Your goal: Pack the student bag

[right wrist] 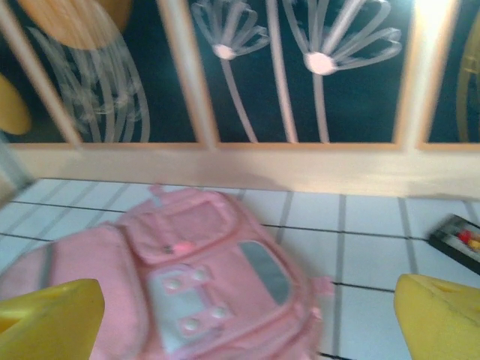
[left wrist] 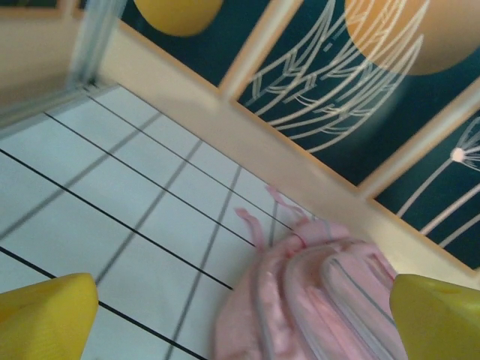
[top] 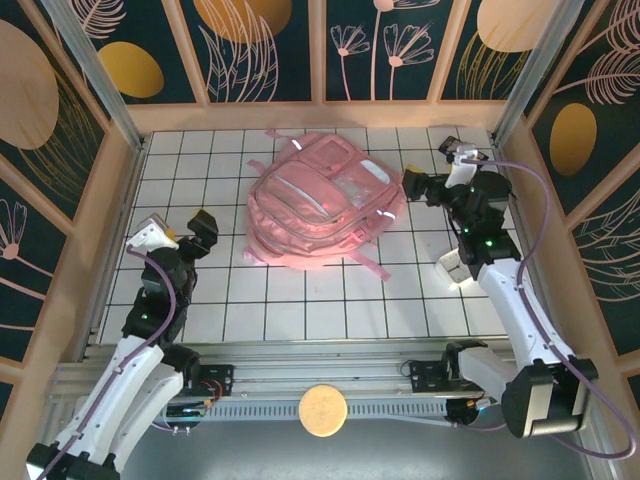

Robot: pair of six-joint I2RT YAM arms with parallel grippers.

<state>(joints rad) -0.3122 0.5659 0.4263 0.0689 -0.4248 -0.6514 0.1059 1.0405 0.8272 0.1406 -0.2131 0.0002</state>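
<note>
- Right gripper [top: 412,186] spread wide, holding nothing; sits just beside the bag's right edge, fingers aimed at the back wall.
- Left gripper [top: 203,226] also spread, nothing held; off the bag's left side, a stretch of bare tile between them.
- Student bag [top: 322,208] lies flat on the table, front pockets up, roughly mid-table, nearer the back wall than the arm bases.
- Long axis, as far as I can judge: from the carry loop at the bag's back-wall end to the loose straps trailing off its near-right corner, slightly slanted.
- Right arm clearly nearer the bag; any next touch likely falls to it, reaching left from its spot. Left would have to cross open tile first.
- Zips: cannot tell whether shut.
- Right wrist view: clear window pocket and snap flap on the bag's front face; small dark flat item [right wrist: 456,241] with coloured dots off the bag's right, unclear what.
- Table [top: 300,315] is white tile with dark grid lines, flat; soft fabric may drag or bunch if pushed.
- Wooden-framed walls [top: 270,50] with dark floral panels close behind the bag and on both sides; little room behind the bag, more in front.
</note>
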